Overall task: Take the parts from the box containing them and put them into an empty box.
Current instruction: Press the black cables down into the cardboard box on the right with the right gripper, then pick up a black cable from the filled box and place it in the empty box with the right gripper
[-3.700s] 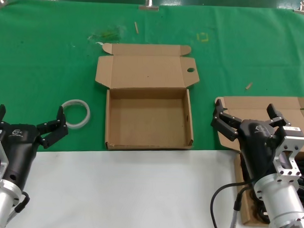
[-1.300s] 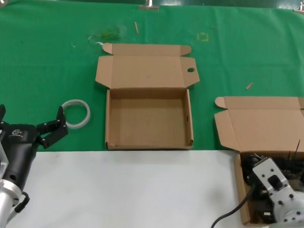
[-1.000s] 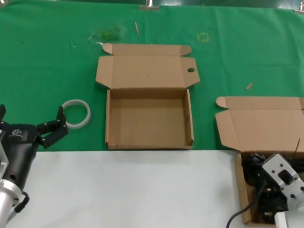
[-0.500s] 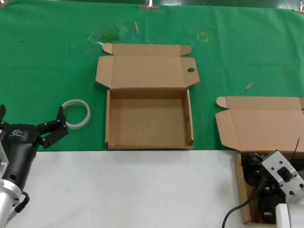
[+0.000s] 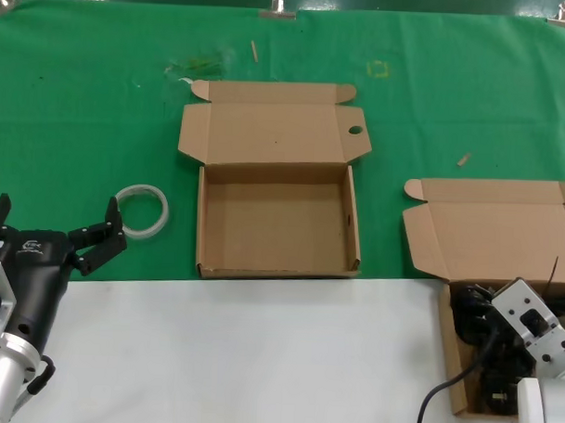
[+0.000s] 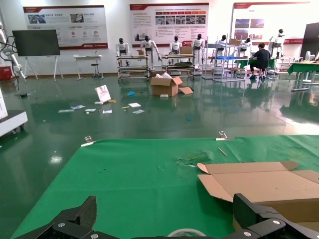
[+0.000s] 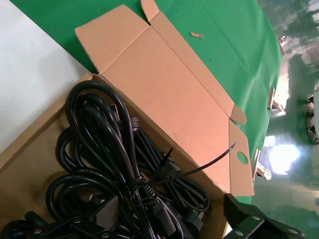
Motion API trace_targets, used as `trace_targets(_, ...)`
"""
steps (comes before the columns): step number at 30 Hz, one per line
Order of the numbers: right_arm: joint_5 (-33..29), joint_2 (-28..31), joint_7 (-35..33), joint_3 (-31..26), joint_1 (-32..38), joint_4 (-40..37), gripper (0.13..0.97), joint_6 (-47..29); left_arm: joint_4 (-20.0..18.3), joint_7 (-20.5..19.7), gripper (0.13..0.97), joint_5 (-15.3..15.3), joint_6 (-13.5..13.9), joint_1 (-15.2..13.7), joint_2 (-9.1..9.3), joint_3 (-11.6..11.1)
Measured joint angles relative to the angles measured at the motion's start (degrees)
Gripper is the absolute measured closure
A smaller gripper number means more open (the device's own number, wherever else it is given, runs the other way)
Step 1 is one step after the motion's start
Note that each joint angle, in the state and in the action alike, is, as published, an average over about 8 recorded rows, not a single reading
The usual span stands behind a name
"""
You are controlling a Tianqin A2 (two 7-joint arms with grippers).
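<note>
The empty box (image 5: 354,234) lies open mid-table, its lid folded back. The box containing the parts (image 5: 491,228) is at the front right, lid open; black cables (image 5: 466,315) fill it. My right gripper (image 7: 174,224) is down inside that box, closing. One finger (image 7: 102,216) is sunk among the cable bundles (image 7: 114,159) and the other finger (image 7: 251,221) is by the box's wall, with cables lying between them. In the head view the wrist (image 5: 534,332) hides the fingers. My left gripper (image 5: 55,219) hovers open and idle at the front left.
A white ring (image 5: 141,211) lies on the green mat just beyond the left gripper (image 6: 164,204) and shows as a ring's edge (image 6: 187,232) in the left wrist view. White table surface (image 5: 259,359) spans the front. Small scraps (image 5: 463,159) lie on the mat.
My right gripper has come down from above the box's lid into the cable box; over the last half second it barely shifted. The left arm has not moved.
</note>
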Motion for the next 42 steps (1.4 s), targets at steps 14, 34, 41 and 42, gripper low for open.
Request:
trace_targets(14, 0.0, -0.03, -0.82, 1.02, 1.16, -3.42, 0.532, -2.3, 0.0, 0.0, 0.132, 0.0, 0.0, 0.0, 0.0, 0.0)
trace_targets(34, 0.0, 0.07, -0.89, 1.3, 2.79, -6.06, 0.893, -4.01, 0.0, 0.0, 0.132, 0.0, 0.0, 0.0, 0.0, 0.0)
trace_targets(41, 0.0, 0.07, -0.43, 0.71, 2.27, -4.18, 0.936, -2.96, 0.0, 0.0, 0.132, 0.0, 0.0, 0.0, 0.0, 0.0)
trace_targets(42, 0.0, 0.07, -0.3, 0.5, 2.2, -3.77, 0.943, -2.75, 0.0, 0.0, 0.132, 0.0, 0.0, 0.0, 0.0, 0.0)
